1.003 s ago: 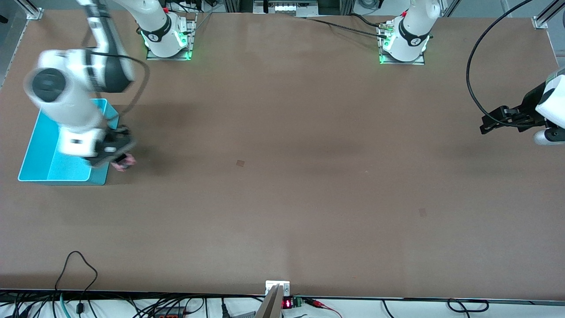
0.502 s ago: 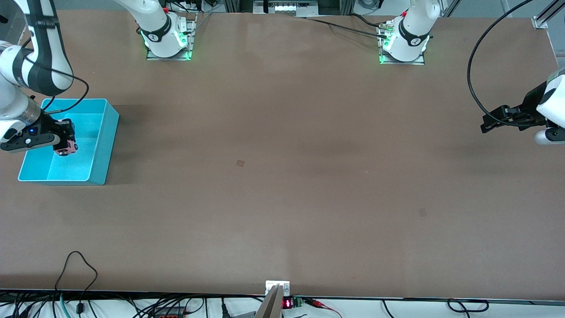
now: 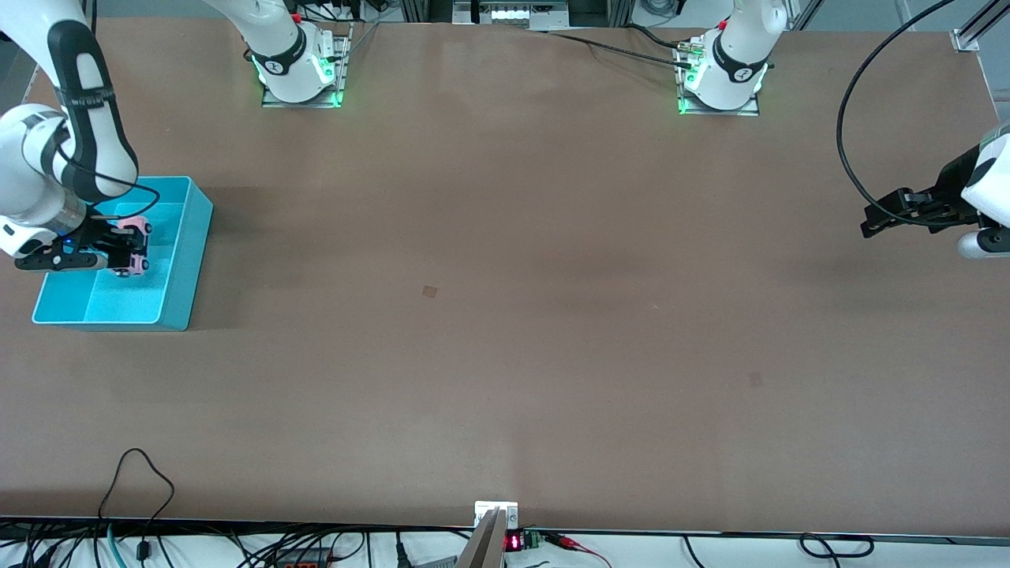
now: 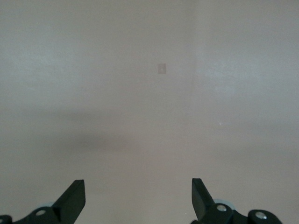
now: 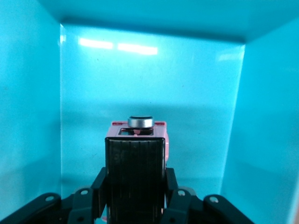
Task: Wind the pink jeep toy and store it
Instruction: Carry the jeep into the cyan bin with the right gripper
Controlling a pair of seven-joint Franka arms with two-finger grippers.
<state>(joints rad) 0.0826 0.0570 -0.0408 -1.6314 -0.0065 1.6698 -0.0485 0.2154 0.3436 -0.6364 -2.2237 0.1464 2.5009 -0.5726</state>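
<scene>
In the front view the right gripper (image 3: pixel 126 248) hangs over the cyan bin (image 3: pixel 193 237), clamped on the pink jeep toy (image 3: pixel 136 246); the left gripper (image 3: pixel 876 221) waits with its jaws spread over the table (image 3: pixel 505 315) at the left arm's end. The left wrist view shows only bare table. In the right wrist view the jeep (image 5: pixel 135 140) sits above the bin floor (image 5: pixel 149 79); letting go from up here could bounce or tip it.

- The right gripper (image 3: pixel 126 248) hung low at the right arm's end of the table, its fingers half open around the pink jeep toy.
- The left gripper (image 3: pixel 872 221) waited at the left arm's end, fingers (image 4: pixel 72 200) apart.
</scene>
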